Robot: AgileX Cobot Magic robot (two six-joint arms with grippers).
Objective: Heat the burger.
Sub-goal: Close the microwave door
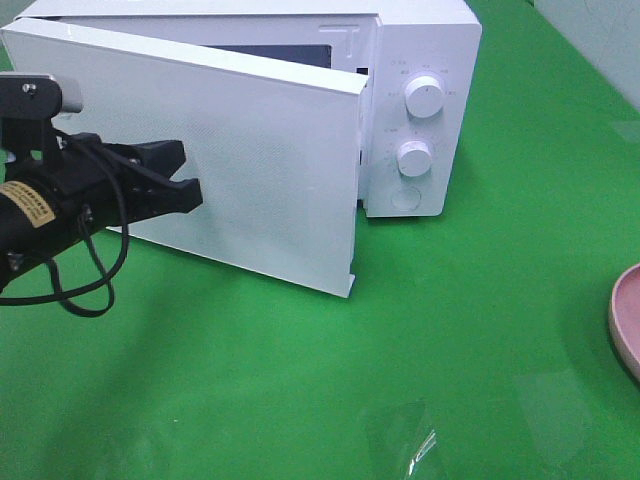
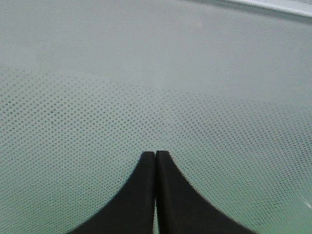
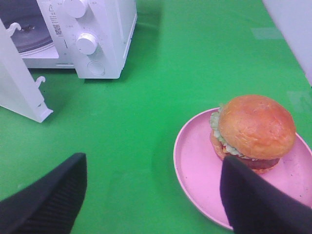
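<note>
The left gripper's [image 2: 155,158] black fingers are pressed together on nothing, tips right at the dotted white microwave door [image 1: 230,160], which stands open at the upper left of the high view. The right gripper's [image 3: 151,195] black fingers stand wide apart, empty, above the green tablecloth [image 3: 146,97]. The glossy golden-bunned burger [image 3: 253,131] sits on a shallow pink round plate [image 3: 195,165] at the wrist frame's lower right, well apart from the white microwave [image 3: 97,34].

Black arm [image 1: 40,215] (yellow label, looped cable) with black pincer [image 1: 185,185].
</note>
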